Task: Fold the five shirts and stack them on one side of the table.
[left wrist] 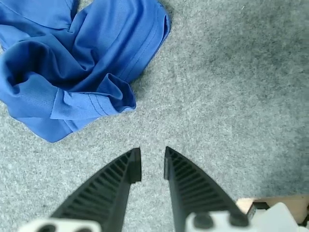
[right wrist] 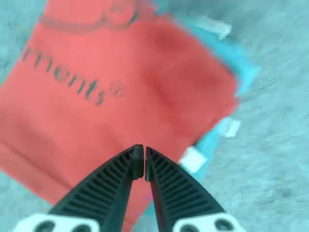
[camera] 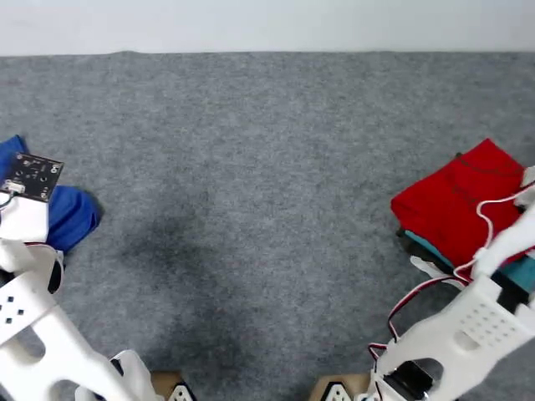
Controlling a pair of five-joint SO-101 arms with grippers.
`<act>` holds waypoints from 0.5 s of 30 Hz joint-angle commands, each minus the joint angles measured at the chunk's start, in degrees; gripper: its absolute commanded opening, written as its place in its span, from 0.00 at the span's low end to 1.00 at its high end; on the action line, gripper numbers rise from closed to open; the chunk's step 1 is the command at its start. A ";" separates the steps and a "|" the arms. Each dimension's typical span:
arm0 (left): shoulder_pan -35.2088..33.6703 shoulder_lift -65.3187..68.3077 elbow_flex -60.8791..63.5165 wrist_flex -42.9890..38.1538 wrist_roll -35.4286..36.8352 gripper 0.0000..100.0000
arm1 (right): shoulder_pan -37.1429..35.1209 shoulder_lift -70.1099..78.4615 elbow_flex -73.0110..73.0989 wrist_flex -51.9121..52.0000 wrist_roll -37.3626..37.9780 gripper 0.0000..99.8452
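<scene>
At the table's left edge, a crumpled blue fabric shirt (left wrist: 72, 63) lies on the grey felt-covered table (camera: 251, 167), near the left fingers (left wrist: 118, 186), which are slightly parted and hold nothing. The right fingers (right wrist: 113, 181), pressed together and empty, are over a folded red fabric shirt (right wrist: 120, 87) that lies on a folded teal shirt (right wrist: 241, 82) at the right side.

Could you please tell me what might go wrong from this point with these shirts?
1. The blue shirt lies bunched at the left edge of the mat. The left gripper, open over bare mat beside it, may pinch a single fold and drag the shirt rather than spread it.
2. The right gripper, shut, hangs over the red shirt atop the teal shirt, which already pokes out. A nudge could skew the stack.
</scene>
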 commanded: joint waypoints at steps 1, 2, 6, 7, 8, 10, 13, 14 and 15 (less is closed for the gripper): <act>0.35 -1.05 -0.13 0.26 -0.44 0.09 | 0.92 -1.10 0.79 -3.12 -0.35 0.01; 0.35 -1.05 -0.13 0.26 -0.44 0.09 | 1.98 -0.66 0.79 -5.32 -0.35 0.01; 0.35 -0.88 -0.13 0.26 -0.44 0.09 | 5.58 1.19 0.79 -15.08 -0.26 0.01; 0.35 -0.88 -0.13 0.26 -0.44 0.09 | 6.29 1.98 0.79 -17.19 -0.26 0.01; 0.35 -0.79 -0.13 0.26 -0.44 0.09 | 6.90 2.86 0.88 -19.03 -0.26 0.01; 0.35 -0.79 -0.04 0.26 -0.44 0.09 | 7.87 5.58 1.05 -21.58 -0.18 0.01; 0.35 -0.79 0.04 0.26 -0.44 0.09 | 8.31 9.63 0.88 -22.81 -0.18 0.01; 0.35 -0.79 0.66 0.09 -0.44 0.09 | 8.31 10.42 0.70 -22.90 -0.18 0.01; 0.35 -0.88 1.36 0.09 -0.44 0.09 | 8.13 10.42 0.00 -22.29 -0.18 0.01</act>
